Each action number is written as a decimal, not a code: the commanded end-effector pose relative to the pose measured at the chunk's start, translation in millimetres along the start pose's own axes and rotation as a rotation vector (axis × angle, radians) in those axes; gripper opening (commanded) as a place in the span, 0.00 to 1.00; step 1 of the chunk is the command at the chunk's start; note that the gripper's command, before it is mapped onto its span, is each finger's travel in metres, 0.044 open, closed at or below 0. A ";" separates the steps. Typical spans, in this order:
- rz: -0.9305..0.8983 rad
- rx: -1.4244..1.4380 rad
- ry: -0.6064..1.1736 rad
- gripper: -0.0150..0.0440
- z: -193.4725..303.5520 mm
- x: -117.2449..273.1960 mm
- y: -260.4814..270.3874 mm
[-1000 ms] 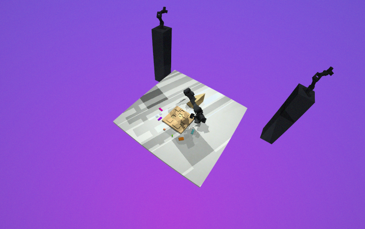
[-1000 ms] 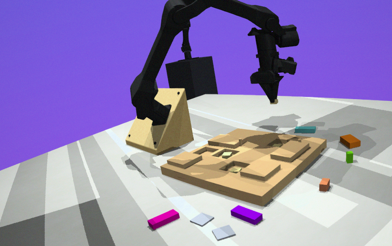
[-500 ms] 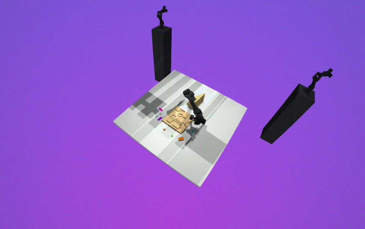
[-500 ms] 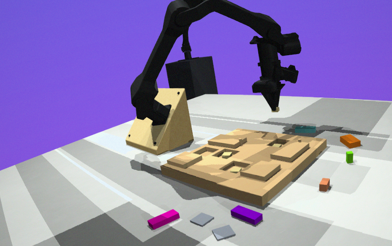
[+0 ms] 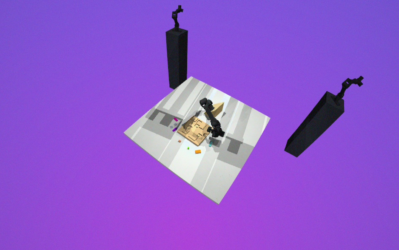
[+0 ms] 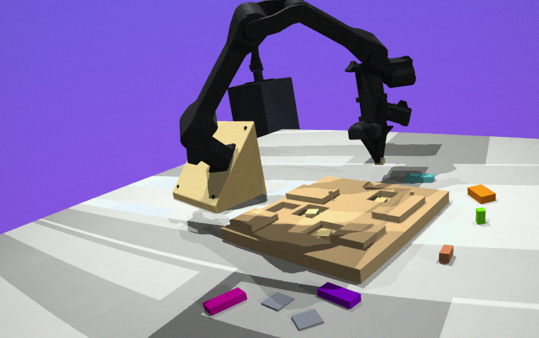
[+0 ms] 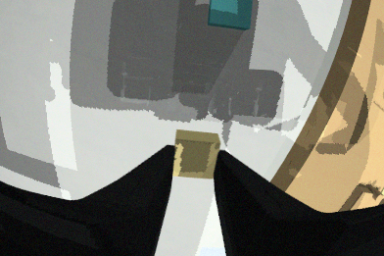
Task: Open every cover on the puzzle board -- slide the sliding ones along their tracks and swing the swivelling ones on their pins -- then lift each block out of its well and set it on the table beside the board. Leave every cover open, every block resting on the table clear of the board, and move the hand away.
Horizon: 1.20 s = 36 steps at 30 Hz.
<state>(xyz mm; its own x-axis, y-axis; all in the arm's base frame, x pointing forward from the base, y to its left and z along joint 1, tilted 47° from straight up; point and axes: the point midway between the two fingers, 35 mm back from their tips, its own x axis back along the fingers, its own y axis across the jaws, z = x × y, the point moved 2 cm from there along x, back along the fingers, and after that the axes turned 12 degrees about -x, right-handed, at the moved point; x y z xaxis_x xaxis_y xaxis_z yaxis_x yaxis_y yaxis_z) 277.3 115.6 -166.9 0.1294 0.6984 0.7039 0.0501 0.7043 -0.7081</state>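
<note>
Block (image 6: 381,161) (image 7: 197,156), small and tan, is gripped between the fingertips of the tool (image 5: 216,132) (image 6: 379,158) (image 7: 195,157), held up over the worktop (image 5: 192,169) (image 6: 511,277) (image 7: 29,61) just outside the puzzle board (image 5: 182,129) (image 6: 296,252) (image 7: 333,115). Reads as light and rigid, probably wood-like; won't squash, might twist or slip if pads only catch a bit of it. Current hold on opposite side faces looks right; keep it square and lower until the underside seats before releasing. Teal bar (image 5: 210,144) (image 6: 419,177) (image 7: 231,2) lies near, so watch clearance. Three pale blocks (image 5: 196,126) (image 6: 312,212) sit in wells; take those by opposite sides too, coming straight down, as well walls leave little finger room. Hard to make out: tool hides the held block from top, contact depth at the pads can't be judged, teal bar is cut off in wrist view, shadow muddies the near side of the board, and well bottoms are partly hidden behind their rims.
</note>
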 end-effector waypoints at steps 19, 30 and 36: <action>0.007 0.006 -0.001 0.39 4.0 -35.8 -2.6; 0.004 -0.001 0.001 0.79 3.2 -33.1 -2.7; 0.004 0.000 0.001 1.00 2.8 -28.6 -2.3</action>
<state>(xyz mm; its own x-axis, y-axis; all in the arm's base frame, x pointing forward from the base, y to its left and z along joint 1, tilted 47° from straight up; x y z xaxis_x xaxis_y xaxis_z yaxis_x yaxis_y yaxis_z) 269.6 91.1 -188.0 0.1317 0.7021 0.6998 0.0474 0.7007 -0.7119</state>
